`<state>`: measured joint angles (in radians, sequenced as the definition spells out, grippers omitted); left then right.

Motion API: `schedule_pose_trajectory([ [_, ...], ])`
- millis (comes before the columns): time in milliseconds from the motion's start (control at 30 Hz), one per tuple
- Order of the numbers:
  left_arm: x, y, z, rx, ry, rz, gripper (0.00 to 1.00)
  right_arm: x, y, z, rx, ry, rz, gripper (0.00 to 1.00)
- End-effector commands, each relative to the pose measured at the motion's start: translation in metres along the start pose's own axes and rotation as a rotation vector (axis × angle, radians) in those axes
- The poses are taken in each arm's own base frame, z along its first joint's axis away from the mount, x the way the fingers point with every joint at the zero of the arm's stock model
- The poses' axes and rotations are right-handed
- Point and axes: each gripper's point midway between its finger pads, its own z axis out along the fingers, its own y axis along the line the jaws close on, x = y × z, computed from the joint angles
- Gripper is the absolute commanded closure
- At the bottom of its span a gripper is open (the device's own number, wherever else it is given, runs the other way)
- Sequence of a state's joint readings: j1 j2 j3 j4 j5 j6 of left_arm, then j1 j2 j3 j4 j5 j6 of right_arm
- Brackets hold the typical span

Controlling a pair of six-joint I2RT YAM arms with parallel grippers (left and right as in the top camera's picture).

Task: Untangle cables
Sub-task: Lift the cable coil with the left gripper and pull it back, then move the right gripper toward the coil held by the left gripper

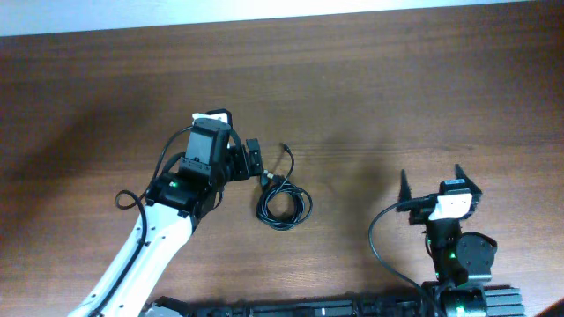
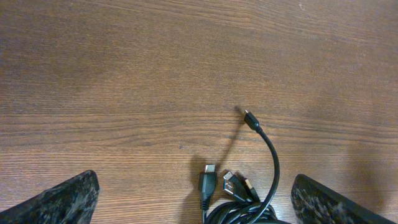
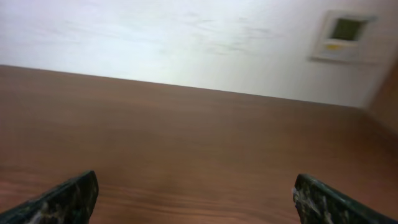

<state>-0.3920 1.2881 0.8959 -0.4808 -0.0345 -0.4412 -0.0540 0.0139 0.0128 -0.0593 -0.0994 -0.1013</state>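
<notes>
The cables (image 1: 284, 204) are lying in a small coil on the table (image 1: 397, 88), just beside the left gripper (image 1: 256, 164). Its fingers are standing spread, with the plug ends (image 2: 227, 183) showing between them and one loose cord (image 2: 268, 146) arcing away ahead. The right gripper (image 1: 434, 182), also spread and holding nothing, is sitting well apart from the coil, so the left arm is looking the nearer.

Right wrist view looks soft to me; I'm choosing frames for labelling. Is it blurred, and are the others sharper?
Right wrist: yes, blurred, the wall panel unreadable. Left wrist: sharp, wood grain and cables crisp, faint shadow beside one plug. Overhead: clear, darker toward the table's left.
</notes>
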Motion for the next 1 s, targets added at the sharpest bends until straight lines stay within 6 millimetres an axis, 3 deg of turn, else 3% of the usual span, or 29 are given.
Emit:
schedule_pose_trajectory([
  [0, -0.008, -0.001, -0.005, 0.003, -0.026, -0.022, 0.01, -0.009, 0.071, -0.016, -0.432, -0.018, 0.181, 0.01],
  [100, -0.008, -0.001, -0.005, 0.002, -0.025, -0.022, 0.01, -0.019, 0.113, -0.044, -0.730, -0.016, 0.245, 0.01],
  [167, -0.008, -0.001, -0.005, 0.003, -0.024, -0.021, 0.01, -0.027, 0.126, -0.058, -0.847, -0.049, 0.216, 0.01],
  [400, -0.003, -0.011, -0.005, 0.058, 0.006, -0.020, 0.01, -0.073, 0.095, -0.044, -0.656, -0.142, 0.344, 0.01],
  [600, -0.001, -0.010, -0.005, 0.056, 0.013, -0.020, 0.00, -0.070, 0.066, -0.025, -0.429, 0.136, 0.379, 0.02],
  [733, 0.003, -0.013, -0.005, 0.075, 0.034, -0.021, 0.01, -0.100, 0.051, -0.009, -0.347, 0.326, 0.399, 0.02],
  [833, 0.010, -0.010, -0.006, 0.059, 0.061, -0.101, 0.01, -0.118, 0.055, 0.001, -0.382, 0.461, 0.446, 0.02],
  [967, 0.027, -0.002, -0.007, 0.010, 0.132, -0.280, 0.01, -0.140, 0.097, 0.005, -0.700, 0.547, 0.556, 0.02],
])
